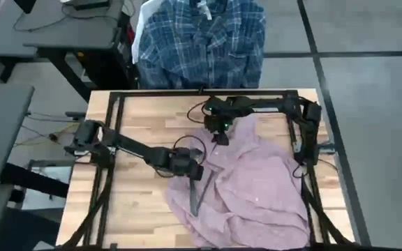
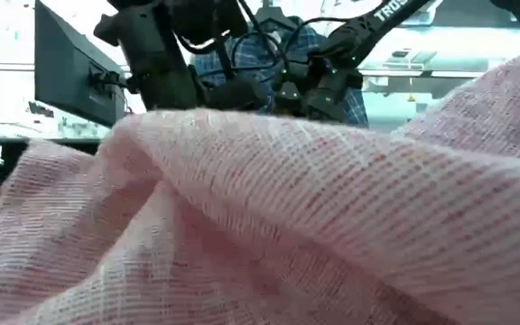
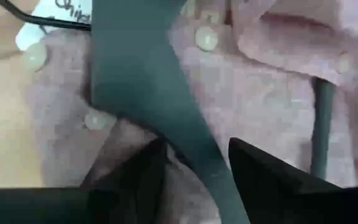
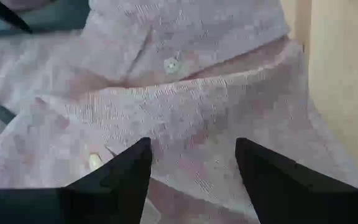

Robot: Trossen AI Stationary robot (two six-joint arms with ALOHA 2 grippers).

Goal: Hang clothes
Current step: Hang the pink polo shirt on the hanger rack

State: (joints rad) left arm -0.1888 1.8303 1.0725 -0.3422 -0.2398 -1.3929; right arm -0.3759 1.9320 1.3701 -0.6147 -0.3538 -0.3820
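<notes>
On pink shirt [image 1: 257, 188], hanger [image 3: 135, 81] plainly visible, prob. between left fingers [image 3: 135, 180].

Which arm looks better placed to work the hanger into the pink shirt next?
Probably the left. The left gripper straddles the dark hanger lying on the pink shirt, fingers either side of its arm. The right gripper hovers open over fabric near the collar, better suited to holding cloth.

A shirt [image 1: 257, 188] lies on the table's [image 1: 138, 125] right half, another shirt [image 1: 201, 42] hanging behind the table.
</notes>
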